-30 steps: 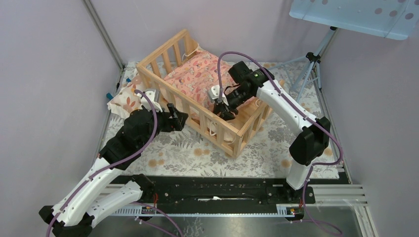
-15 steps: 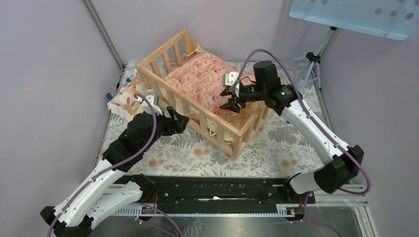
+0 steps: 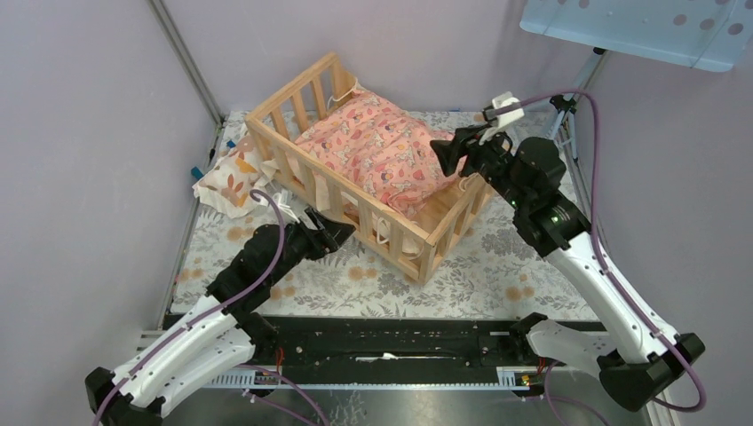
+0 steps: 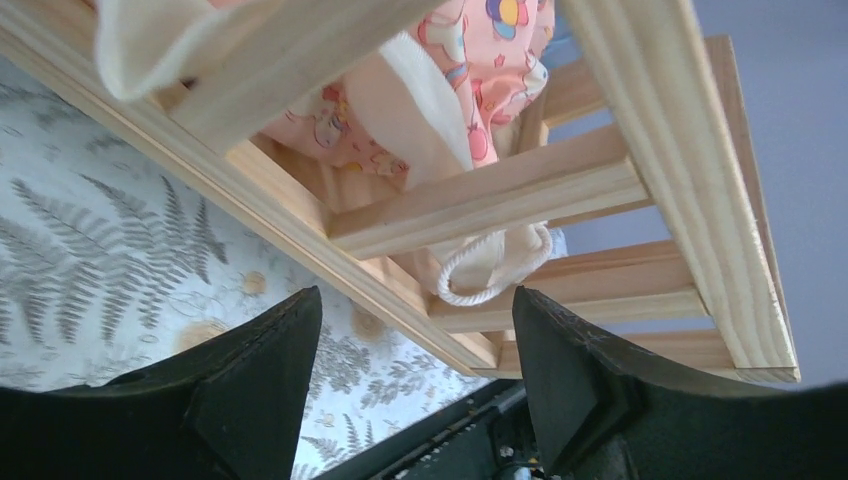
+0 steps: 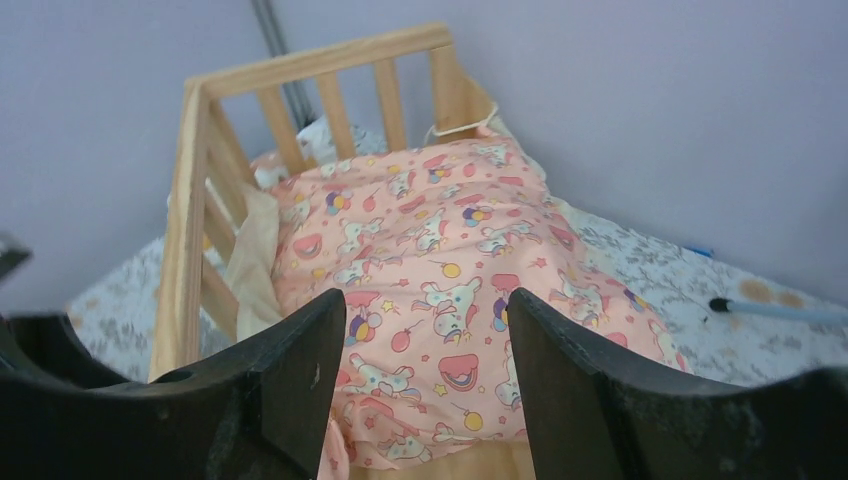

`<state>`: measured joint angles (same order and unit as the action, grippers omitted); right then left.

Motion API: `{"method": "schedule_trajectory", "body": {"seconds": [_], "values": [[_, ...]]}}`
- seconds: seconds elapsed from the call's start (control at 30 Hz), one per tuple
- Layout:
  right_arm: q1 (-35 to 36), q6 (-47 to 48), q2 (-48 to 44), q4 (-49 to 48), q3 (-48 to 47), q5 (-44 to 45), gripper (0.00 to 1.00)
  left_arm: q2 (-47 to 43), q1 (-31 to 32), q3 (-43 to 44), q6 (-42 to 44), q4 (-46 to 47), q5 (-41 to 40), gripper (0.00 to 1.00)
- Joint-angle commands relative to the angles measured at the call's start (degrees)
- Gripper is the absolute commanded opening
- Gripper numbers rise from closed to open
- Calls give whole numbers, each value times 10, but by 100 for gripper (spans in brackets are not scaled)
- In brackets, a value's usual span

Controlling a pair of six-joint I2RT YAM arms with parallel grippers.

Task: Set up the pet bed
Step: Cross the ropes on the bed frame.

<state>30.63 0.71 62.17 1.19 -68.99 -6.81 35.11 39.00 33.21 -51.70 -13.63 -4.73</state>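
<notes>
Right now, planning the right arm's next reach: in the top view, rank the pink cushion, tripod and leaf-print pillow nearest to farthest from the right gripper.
1. Pink cushion, just left of the right gripper, inside the pet bed.
2. Tripod, back right.
3. Leaf-print pillow, far left, outside the rails.

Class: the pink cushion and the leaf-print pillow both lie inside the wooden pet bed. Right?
No. The pink cushion lies in the pet bed, but the leaf-print pillow lies outside it, beside its left rail, as the top external view shows.
</notes>
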Motion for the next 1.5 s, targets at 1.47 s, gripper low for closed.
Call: {"method": "schedule_trajectory", "body": {"seconds": [1.47], "values": [[-1, -309, -407, 125, 351, 501, 66, 236, 200, -162, -348, 486, -235, 50]]}}
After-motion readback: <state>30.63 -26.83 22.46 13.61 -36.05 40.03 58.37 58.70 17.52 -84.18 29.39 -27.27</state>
